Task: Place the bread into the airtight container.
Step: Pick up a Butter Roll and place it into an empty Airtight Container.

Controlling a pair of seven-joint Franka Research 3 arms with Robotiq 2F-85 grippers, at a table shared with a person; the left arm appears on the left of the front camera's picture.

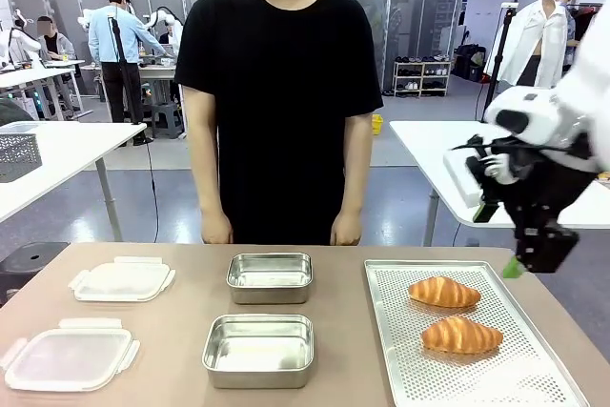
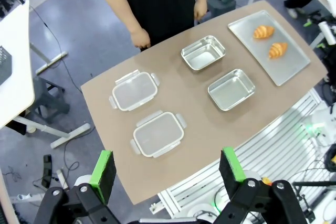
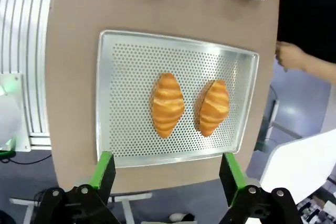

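Observation:
Two golden croissants, the bread, lie on a perforated metal tray [image 1: 400, 369] at the table's right: one farther [image 1: 444, 292], one nearer [image 1: 461, 335]. Two empty steel containers stand mid-table, one far [image 1: 270, 261] and one near [image 1: 258, 323]. My right gripper [image 1: 529, 259] hangs open above the tray's far right edge. In the right wrist view its green pads [image 3: 105, 167] frame the two croissants [image 3: 168, 103] [image 3: 214, 107] from well above. My left gripper [image 2: 167, 169] is open and empty, high over the table's near side, with the containers [image 2: 203, 53] [image 2: 231, 89] far below.
Two clear plastic lids [image 1: 122, 279] [image 1: 69, 357] lie at the table's left. A person in a black shirt stands at the far edge, hands [image 1: 217, 228] hanging by the table rim. Bare tabletop lies between the containers and the tray.

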